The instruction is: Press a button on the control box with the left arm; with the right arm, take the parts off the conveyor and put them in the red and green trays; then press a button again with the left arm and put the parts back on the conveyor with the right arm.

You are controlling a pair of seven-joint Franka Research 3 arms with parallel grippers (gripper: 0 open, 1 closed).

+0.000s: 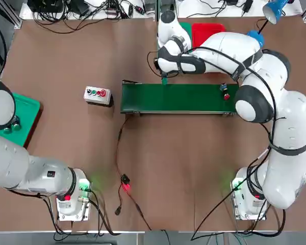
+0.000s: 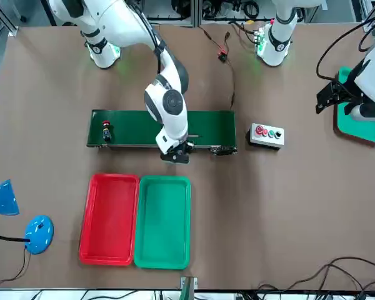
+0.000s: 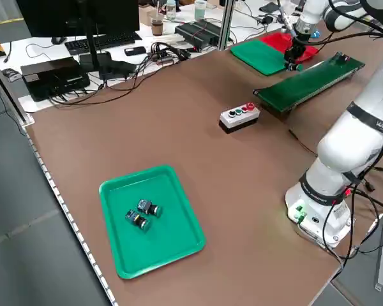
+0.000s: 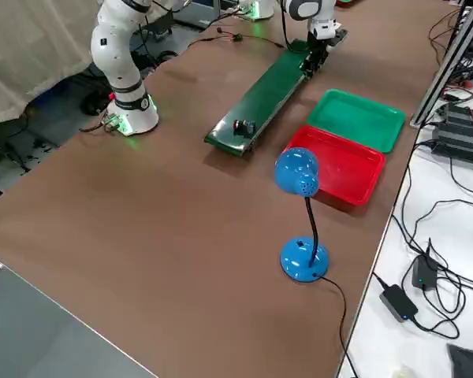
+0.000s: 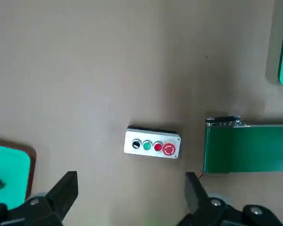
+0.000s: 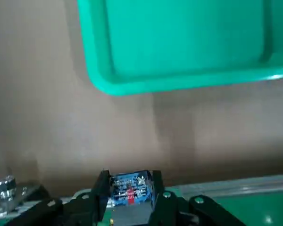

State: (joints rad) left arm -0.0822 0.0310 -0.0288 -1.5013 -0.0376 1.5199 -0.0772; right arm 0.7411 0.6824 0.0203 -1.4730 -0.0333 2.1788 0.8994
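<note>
My right gripper (image 2: 177, 154) hangs over the conveyor's (image 1: 173, 98) far edge, on the trays' side. In the right wrist view it is shut on a small blue-and-red part (image 6: 129, 190), just short of the green tray (image 6: 179, 42). Another part (image 1: 225, 92) with a red cap lies on the belt's right end. The red tray (image 2: 109, 215) and the green tray (image 2: 164, 222) sit side by side beyond the conveyor. The control box (image 1: 97, 95) stands left of the belt. My left gripper (image 5: 129, 193) is open, high above the table short of the box (image 5: 152, 143).
A second green tray (image 3: 150, 220) holding two small parts (image 3: 143, 213) sits at the table's left edge under the left arm. A blue desk lamp (image 4: 299, 173) stands beside the red tray. A loose cable (image 1: 123, 181) runs from the conveyor toward the arm bases.
</note>
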